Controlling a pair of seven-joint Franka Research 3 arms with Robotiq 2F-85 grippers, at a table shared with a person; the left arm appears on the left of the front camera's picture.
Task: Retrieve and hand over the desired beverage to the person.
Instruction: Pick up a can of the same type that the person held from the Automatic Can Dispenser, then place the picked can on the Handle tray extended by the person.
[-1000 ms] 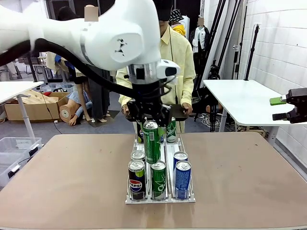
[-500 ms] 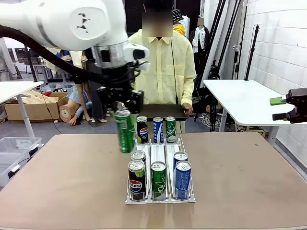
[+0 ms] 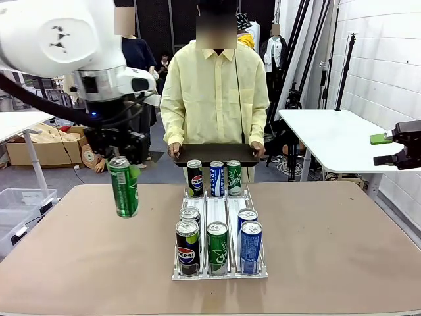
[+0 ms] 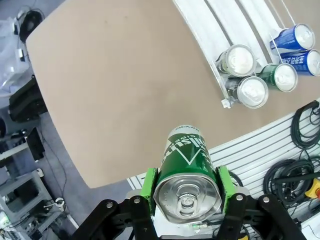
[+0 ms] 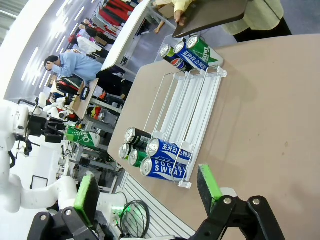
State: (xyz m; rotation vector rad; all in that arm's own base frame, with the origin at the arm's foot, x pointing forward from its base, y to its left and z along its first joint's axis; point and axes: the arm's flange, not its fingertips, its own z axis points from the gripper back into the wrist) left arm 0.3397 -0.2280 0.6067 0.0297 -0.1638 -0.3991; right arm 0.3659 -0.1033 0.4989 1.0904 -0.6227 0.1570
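My left gripper (image 3: pixel 122 160) is shut on a green can (image 3: pixel 123 187), which hangs slightly tilted above the table's left half, left of the can rack (image 3: pixel 220 275). In the left wrist view the can (image 4: pixel 186 167) sits between the green pads (image 4: pixel 149 181). The person (image 3: pixel 214 92) stands at the far side in a pale-yellow shirt, holding a dark tray (image 3: pixel 214 154) with both hands just behind the rack. My right gripper (image 3: pixel 383 149) hovers open off the table's right side; its fingers (image 5: pixel 86 196) hold nothing.
The rack holds several cans: a Pepsi (image 3: pixel 187 247), a green one (image 3: pixel 217 247) and a blue one (image 3: pixel 250 245) in front, three more at the back (image 3: pixel 216 178). A white side table (image 3: pixel 329 135) stands at the right. Bare tabletop (image 3: pixel 342 237) lies on both sides.
My left arm has carried the green can up out of the rack and leftward, from above the middle lane to over the table's left half. The right gripper has stayed still.
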